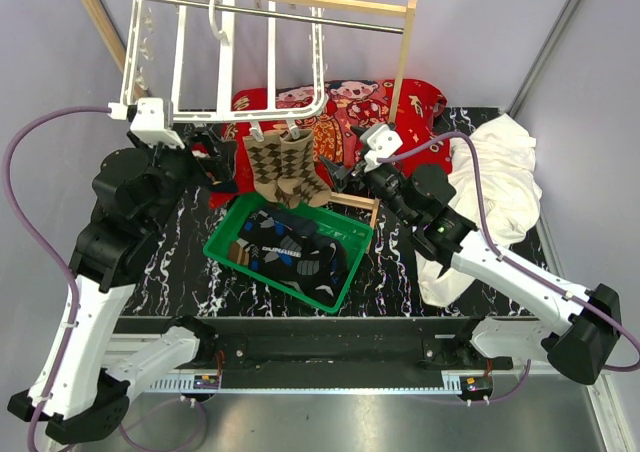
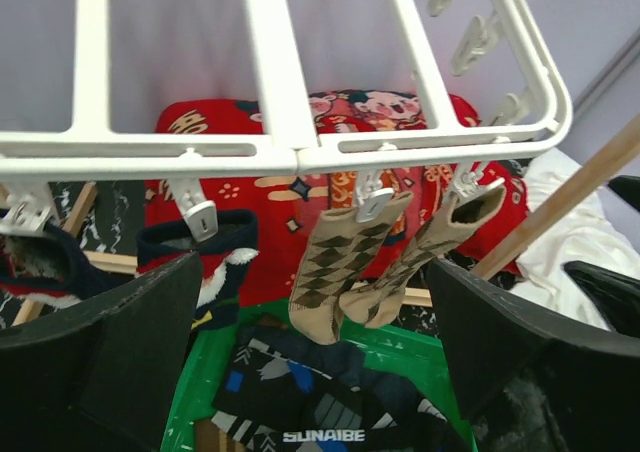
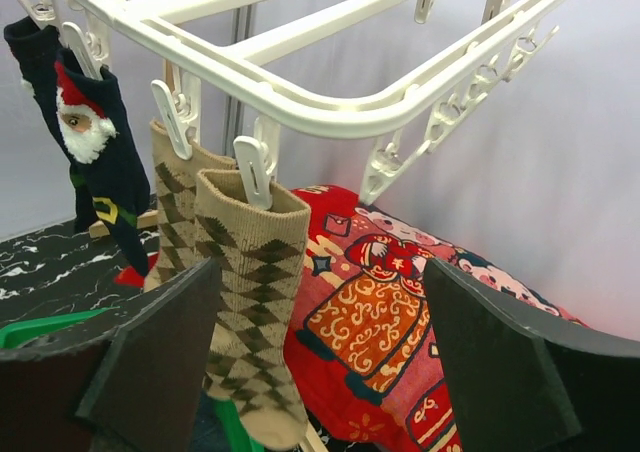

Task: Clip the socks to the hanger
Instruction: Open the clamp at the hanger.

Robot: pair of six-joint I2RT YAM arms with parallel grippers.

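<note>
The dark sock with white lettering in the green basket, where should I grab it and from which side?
Probably pinch the dark sock beside its lettering, coming straight down. It lies on top of the pile, the green basket has walls blocking any sideways reach, and the argyle socks hang by its far edge.

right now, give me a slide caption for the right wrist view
Two argyle socks and two Santa socks hang clipped to the white hanger, red printed cloth behind.
</note>
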